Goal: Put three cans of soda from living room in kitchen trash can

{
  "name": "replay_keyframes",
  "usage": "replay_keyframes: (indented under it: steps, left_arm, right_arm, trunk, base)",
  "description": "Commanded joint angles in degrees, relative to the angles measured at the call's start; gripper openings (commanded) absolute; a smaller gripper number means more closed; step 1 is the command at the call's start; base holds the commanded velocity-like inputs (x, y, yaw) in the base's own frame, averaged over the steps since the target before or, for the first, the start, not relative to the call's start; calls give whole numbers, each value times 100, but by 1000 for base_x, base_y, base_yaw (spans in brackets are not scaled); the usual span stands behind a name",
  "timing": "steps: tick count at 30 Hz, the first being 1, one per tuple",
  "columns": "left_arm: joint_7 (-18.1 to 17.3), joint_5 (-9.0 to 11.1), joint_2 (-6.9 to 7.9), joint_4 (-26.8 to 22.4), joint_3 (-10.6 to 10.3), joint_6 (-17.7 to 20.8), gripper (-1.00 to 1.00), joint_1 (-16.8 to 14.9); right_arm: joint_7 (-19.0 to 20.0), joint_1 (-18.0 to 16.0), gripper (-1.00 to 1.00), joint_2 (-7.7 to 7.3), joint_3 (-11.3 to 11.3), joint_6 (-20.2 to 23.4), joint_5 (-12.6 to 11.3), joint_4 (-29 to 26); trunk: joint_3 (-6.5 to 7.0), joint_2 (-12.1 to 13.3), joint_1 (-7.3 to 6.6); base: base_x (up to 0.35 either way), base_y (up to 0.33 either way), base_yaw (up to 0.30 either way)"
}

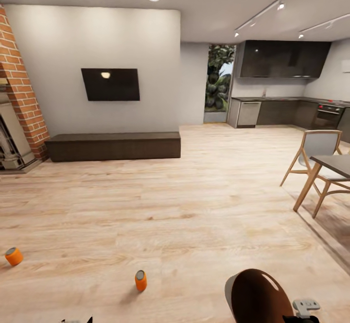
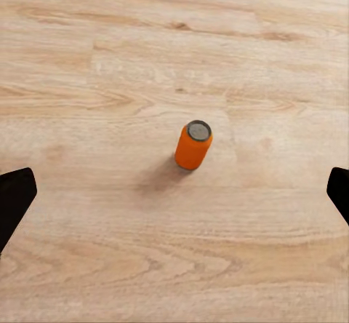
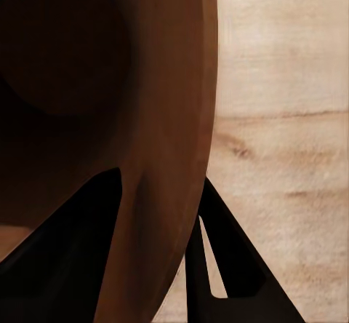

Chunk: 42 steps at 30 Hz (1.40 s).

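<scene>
Head view: two small orange soda cans sit on the light wood plank floor (image 1: 194, 206), one upright low centre (image 1: 140, 280), one upright at the lower left edge (image 1: 13, 256). Glossy copper-brown tapered bin (image 1: 255, 296) fills the lower right, tilted, mouth facing the camera. Left gripper (image 2: 174, 192) hangs over the centre can (image 2: 193, 145), jaws spread wide at both frame edges, holding nothing. Right gripper (image 3: 163, 265) has one dark finger inside the bin (image 3: 109, 105) and one outside — clamped on its rim, it looks like. Grey kitchen cabinets (image 1: 272, 111) stand upper right.
</scene>
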Motion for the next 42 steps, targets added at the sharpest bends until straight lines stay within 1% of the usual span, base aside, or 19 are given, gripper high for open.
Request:
replay_keyframes:
  steps: [1, 10, 20, 21, 22, 26, 27, 28, 30, 31, 32, 34, 35, 38, 42]
  left_arm:
    - [-1, 2, 0, -1, 0, 1, 100, 0]
    - [-4, 7, 0, -6, 0, 105, 100, 0]
    - [-5, -15, 0, 4, -2, 128, 100, 0]
    - [-8, -28, -2, 20, -7, 145, 100, -5]
    - [-10, -43, -4, 19, -14, 263, 100, -31]
    - [-25, -60, 0, -126, -33, 1235, 100, -260]
    - [-32, -69, 8, -163, -37, 1843, 100, -483]
    - [-31, -82, 29, -177, -39, 2542, 100, -788]
    - [-5, -93, 50, -175, -41, 3288, 100, -1143]
    - [75, -102, 56, -139, -42, 3980, 100, -1483]
    - [143, -105, 54, -116, -42, 4275, 100, -1636]
    - [328, -99, 44, -79, -43, 4719, 100, -1905]
    - [534, -92, 38, -54, -43, 5003, 100, -2130]
    - [748, -86, 32, 4, -41, 5245, 100, -2392]
    - [909, -65, 30, 204, -37, 5396, 100, -2650]
  right_arm:
    - [8, -3, -100, 0, -20, 1, -38, -11]
    - [8, -3, -100, 0, -19, 1, -42, -3]
    - [8, -3, -100, 0, -12, 1, -43, -2]
    - [8, -3, -100, 0, -15, 1, -43, -4]
    - [9, -3, -100, -3, -16, 1, -43, -7]
    - [14, -3, -100, -7, -18, 1, -43, -10]
    - [15, -3, -100, -6, -19, 1, -43, -10]
    - [16, -3, -100, -4, -19, 1, -39, -11]
    - [16, -3, -100, -2, -19, 1, -36, -11]
    - [16, -3, -100, -1, -19, 1, -32, -11]
    - [16, -3, -100, -1, -19, 1, -30, -11]
    - [16, -3, -100, -1, -19, 1, -29, -11]
    - [16, -3, -100, 0, -19, 1, -29, -11]
    - [16, -3, -100, 0, -19, 1, -27, -11]
    - [16, -3, -100, 0, -19, 1, -26, -11]
  trunk:
    - [-6, 0, 0]
    - [-55, 0, 0]
    - [-85, 0, 0]
    - [-85, 0, 0]
    - [-86, 0, 0]
    - [-86, 0, 0]
    - [-86, 0, 0]
    - [-86, 0, 0]
    - [-87, 0, 0]
    - [-87, 0, 0]
    - [-87, 0, 0]
    - [-87, 0, 0]
    - [-87, 0, 0]
    - [-87, 0, 0]
    - [-87, 0, 0]
  base:
    - [323, 0, 68]
    - [323, 0, 21]
    - [323, 0, 1]
    - [297, 0, 0]
    - [248, 0, 0]
    - [181, 0, 0]
    - [87, 0, 0]
    - [56, 0, 0]
    - [40, 0, 0]
    - [23, 0, 0]
    - [18, 0, 0]
    - [13, 0, 0]
    - [8, 0, 0]
    - [5, 0, 0]
    - [2, 0, 0]
